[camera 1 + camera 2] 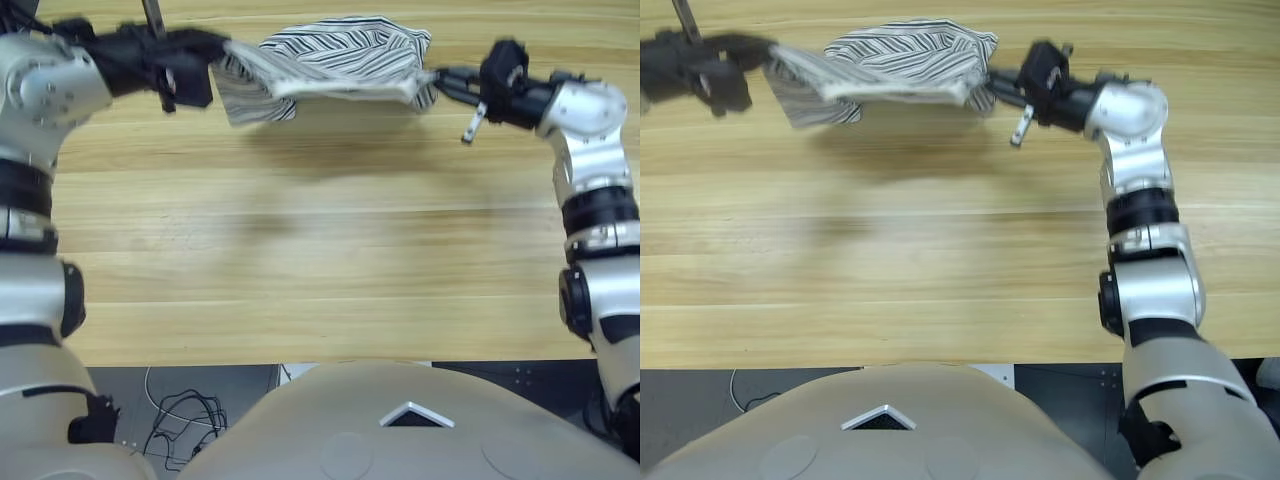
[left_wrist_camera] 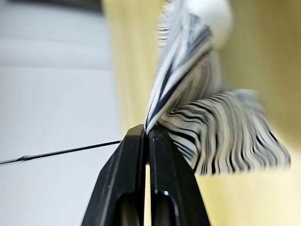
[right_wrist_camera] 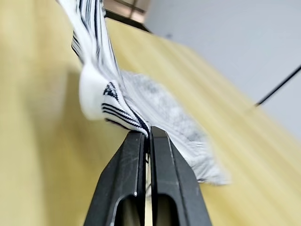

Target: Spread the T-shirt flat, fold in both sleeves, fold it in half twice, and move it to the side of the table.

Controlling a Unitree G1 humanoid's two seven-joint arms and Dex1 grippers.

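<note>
A black-and-white striped T-shirt hangs bunched above the far part of the wooden table, stretched between both arms. My left gripper is shut on its left edge. My right gripper is shut on its right edge. The left wrist view has the black fingers pinching striped cloth. In the right wrist view the fingers clamp a folded striped hem. The shirt's shadow lies on the wood below it.
The table's near half and middle are bare wood. Its front edge runs close to me, with cables on the floor below at the left. A thin dark rod at the far left is part of my left gripper.
</note>
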